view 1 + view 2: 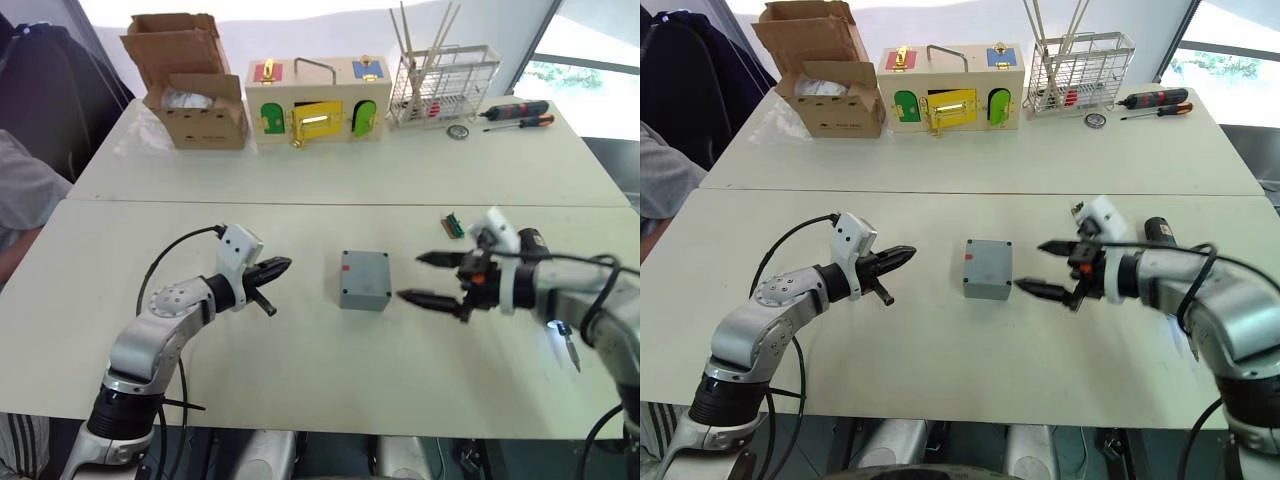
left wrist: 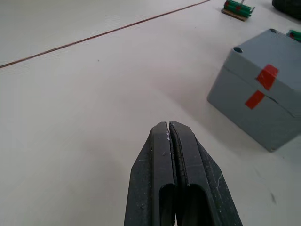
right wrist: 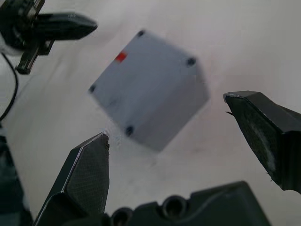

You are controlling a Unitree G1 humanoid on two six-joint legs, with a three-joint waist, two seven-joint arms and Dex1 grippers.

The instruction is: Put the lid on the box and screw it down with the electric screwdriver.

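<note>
On the near part of the white bench (image 1: 300,380) the two hands point toward each other with the box between them. The left hand (image 1: 272,268) hovers near the box's left side, apart from it, and its two black fingers (image 2: 176,179) are pressed together with nothing between them. The right hand (image 1: 428,278) is near the box's right side, also not touching it, and its fingers (image 3: 87,174) are spread wide and hold nothing. The box (image 1: 364,280) stands on the bench in the middle, and the lid (image 3: 141,89) already sits on top of it, with a dark screw hole at each corner; red marks show on the side of the lid and of the box that faces the left hand, one above the other. The electric screwdriver (image 1: 1159,232) lies on the bench behind the right arm, mostly hidden by it, and a small glow near its metal bit (image 1: 567,345) shows just in front of the arm. A small green part (image 1: 454,224) lies just behind the right hand. Farther away, across the seam, stand a brown cardboard box (image 1: 190,85), a wooden box with coloured doors (image 1: 318,100) and a white wire rack (image 1: 443,88). Two red-and-black hand screwdrivers (image 1: 518,114) lie at the far right.
</note>
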